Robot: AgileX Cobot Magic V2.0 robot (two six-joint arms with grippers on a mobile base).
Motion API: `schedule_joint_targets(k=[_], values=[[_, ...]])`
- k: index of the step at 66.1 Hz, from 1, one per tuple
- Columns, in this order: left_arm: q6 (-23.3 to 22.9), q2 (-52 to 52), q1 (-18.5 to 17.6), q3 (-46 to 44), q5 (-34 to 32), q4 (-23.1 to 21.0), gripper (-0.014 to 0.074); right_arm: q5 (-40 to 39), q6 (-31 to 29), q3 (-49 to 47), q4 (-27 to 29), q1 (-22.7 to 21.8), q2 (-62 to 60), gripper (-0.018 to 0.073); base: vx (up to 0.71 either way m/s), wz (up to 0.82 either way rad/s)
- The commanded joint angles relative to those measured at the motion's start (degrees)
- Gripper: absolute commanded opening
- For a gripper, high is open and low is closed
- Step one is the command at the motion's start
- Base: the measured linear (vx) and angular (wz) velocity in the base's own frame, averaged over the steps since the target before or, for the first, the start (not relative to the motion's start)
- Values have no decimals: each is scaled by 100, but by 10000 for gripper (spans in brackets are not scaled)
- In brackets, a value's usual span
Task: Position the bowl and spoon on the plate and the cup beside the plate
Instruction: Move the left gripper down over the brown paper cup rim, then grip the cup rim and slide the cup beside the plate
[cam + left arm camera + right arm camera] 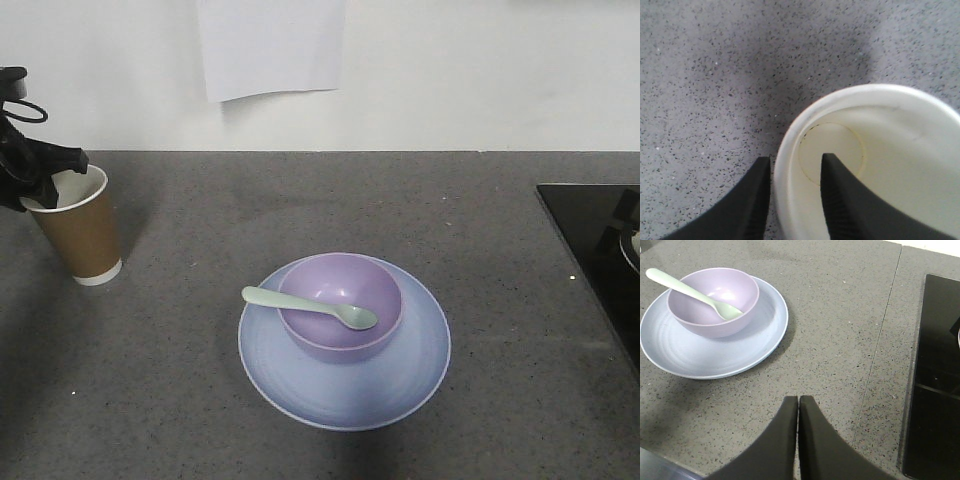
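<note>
The grey speckled counter (200,380) carries everything, with a black glass panel (600,250) at its right edge. Near the middle sits the plate (345,395), and on it the bowl (340,310), with the spoon (310,303) resting head-down in the bowl and its handle sticking out over the rim to the left; that part of the task looks done. The cup (78,230) stands well apart from the plate at the far left, upright, its base resting on the counter. The left gripper (796,190) stands open astride the cup's wall, one finger inside the white interior and one outside the rim. The right gripper (798,405) hangs over bare counter right of the plate with its fingers pressed together, holding nothing. The step in hand seems to be bringing the cup beside the plate: keep it vertical, since a rim pinch lets a light paper cup swing, carry it low, and set it down near the plate's left edge, clear of the spoon handle, before letting go.
</note>
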Motion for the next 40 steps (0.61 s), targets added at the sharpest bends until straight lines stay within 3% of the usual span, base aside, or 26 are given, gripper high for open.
schedule_joint_targets(k=[1, 9, 19, 34, 40], values=[[-17, -243, 12, -117, -222, 107, 237, -312, -32, -137, -14, -16, 58, -5, 0, 0], [65, -243, 12, -117, -210, 107, 162, -312, -32, -137, -14, -16, 58, -5, 0, 0], [248, -243, 12, -117, -195, 74, -5, -300, -32, -137, -14, -16, 58, -5, 0, 0], [332, -397, -14, -171, 4, 7, -8, -267, -32, -137, -19, -16, 58, -5, 0, 0], [478, -652, -14, -171, 162, -280, -7, -267, -32, -137, -19, -16, 58, -5, 0, 0]])
